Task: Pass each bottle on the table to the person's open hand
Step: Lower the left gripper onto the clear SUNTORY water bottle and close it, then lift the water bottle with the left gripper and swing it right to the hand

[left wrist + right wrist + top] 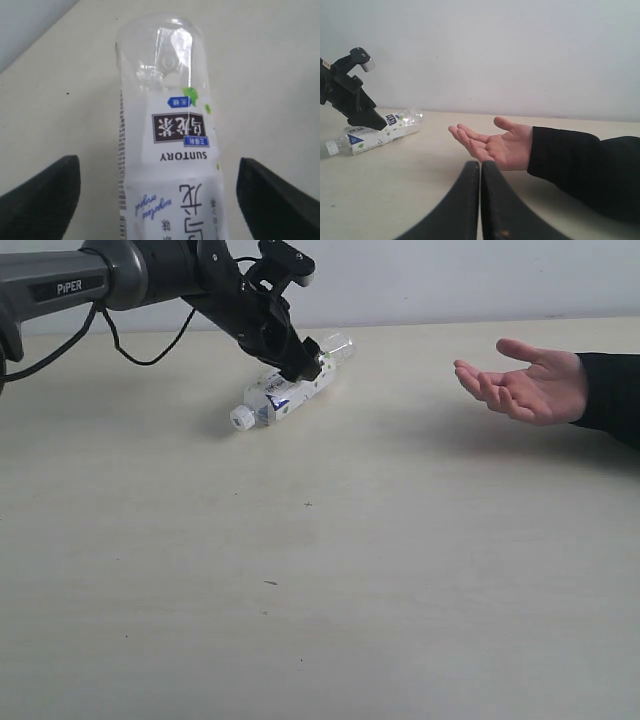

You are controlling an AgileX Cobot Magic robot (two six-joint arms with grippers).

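Progress: one bottle (285,392) is in view. It lies on its side on the table (320,590), far and left of centre, with its white cap (241,418) pointing left and nearer. It is not lifted. To the right, the person's open hand (525,388) is held palm up above the table, empty and well apart from the bottle. Judgement: this hand-over is only at the approach; grasp, carry and release all remain. No other bottles are visible, so their status cannot be told.

Pose: the left arm reaches in from the far left, angled down. The left gripper (300,368) sits over the bottle's body with jaws spread wide. Its fingers (45,195) stand either side of the label with gaps showing, not clamped. The right gripper (480,200) faces the hand, jaws pressed together, holding nothing.
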